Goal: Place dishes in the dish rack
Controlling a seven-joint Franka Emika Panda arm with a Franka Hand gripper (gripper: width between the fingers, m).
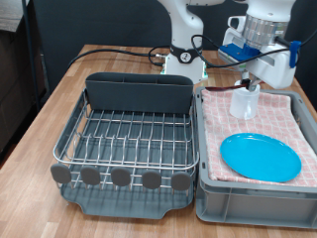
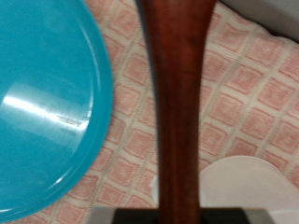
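Your two-finger gripper (image 1: 250, 87) hangs over the far end of the grey rectangular bin lined with pink checkered cloth (image 1: 302, 183), at the exterior view's right. The wrist view shows the reddish-brown wooden spoon (image 2: 177, 112) as a stiff dark shaft running straight away from the hand, wider at the far end; its near end disappears at the frame edge by the fingers, so it appears held, but you cannot tell the finger spacing from either view. Long axis: across the fingers, roughly horizontal in the exterior view. Judgement: light, rigid, smooth wood that could pivot in a pinch on the narrow shaft, so take hold near mid-handle. The round bright-blue flat plate (image 1: 260, 157) lies flat on the cloth in the near half of the bin; judged thin, slippery and hard to pinch except at the rim. The small white mug (image 2: 250, 187) sits beside the spoon; judged brittle. The silver wire dish rack in its dark grey tray (image 1: 124, 139) stands at the exterior view's left with no dishes in it.
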